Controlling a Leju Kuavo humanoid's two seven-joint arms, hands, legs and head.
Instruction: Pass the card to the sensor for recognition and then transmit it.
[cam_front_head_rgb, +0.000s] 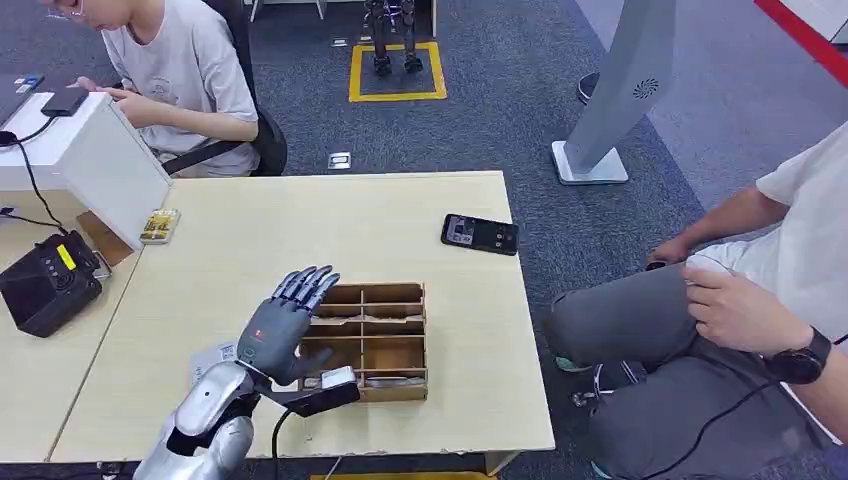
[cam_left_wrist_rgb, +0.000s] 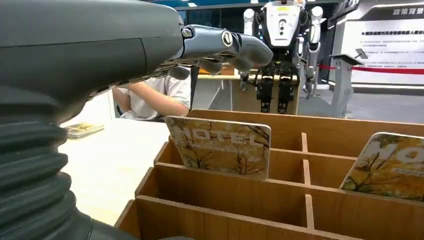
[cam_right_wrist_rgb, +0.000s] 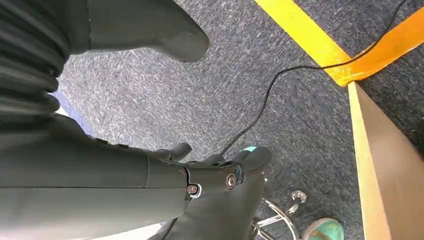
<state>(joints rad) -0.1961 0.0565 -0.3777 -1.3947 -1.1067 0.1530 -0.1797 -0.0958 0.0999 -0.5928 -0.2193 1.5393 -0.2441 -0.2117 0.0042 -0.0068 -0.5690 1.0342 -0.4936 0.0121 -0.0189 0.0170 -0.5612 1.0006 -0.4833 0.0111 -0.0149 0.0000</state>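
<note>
1. Step in hand, as we judge it: the reach for a card. Our left hand (cam_front_head_rgb: 285, 325) hovers over the wooden divider box (cam_front_head_rgb: 400, 385) at lower centre of the head view, fingers spread, grasping nothing.
2. The card (cam_left_wrist_rgb: 219, 147) stands upright in a compartment; a second card (cam_left_wrist_rgb: 392, 167) stands at the right of the left wrist view.
3. Right hand (cam_right_wrist_rgb: 210, 175) hangs over the floor; whether clenched or released we cannot tell.
4. Next move calls for lowering and pinching the card's top edge.
5. Legible: "HOTEL" on the card.
</note>
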